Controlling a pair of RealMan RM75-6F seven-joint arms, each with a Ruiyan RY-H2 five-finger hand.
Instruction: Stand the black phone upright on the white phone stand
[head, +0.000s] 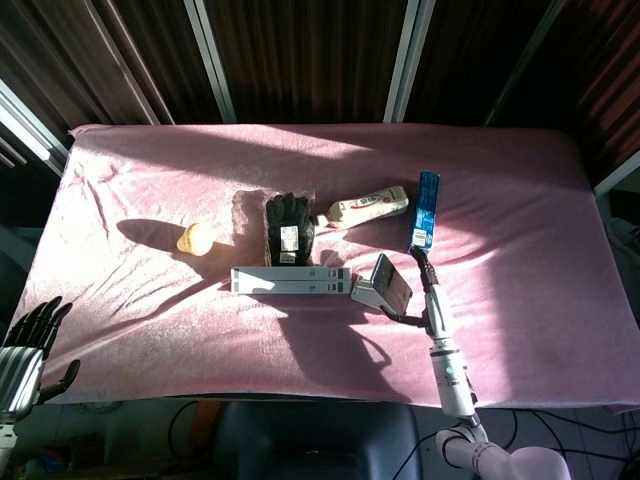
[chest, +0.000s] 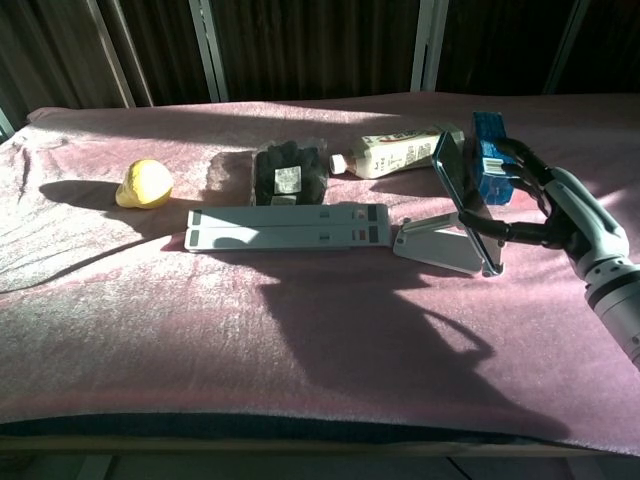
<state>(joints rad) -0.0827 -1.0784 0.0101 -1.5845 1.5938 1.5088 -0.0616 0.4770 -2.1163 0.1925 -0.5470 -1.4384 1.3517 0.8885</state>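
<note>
Right hand (chest: 540, 205) spread around black phone (chest: 458, 185), tilted on white stand (chest: 440, 248).

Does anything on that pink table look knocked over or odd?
Nothing looks spilled or broken. The bottle lies on its side beside the packet of black gloves, seemingly placed so. The black phone leans on the white stand, with the right hand beside it.

Harsh low sunlight, long shadows, dark backdrop; focus seemingly sharp.
</note>
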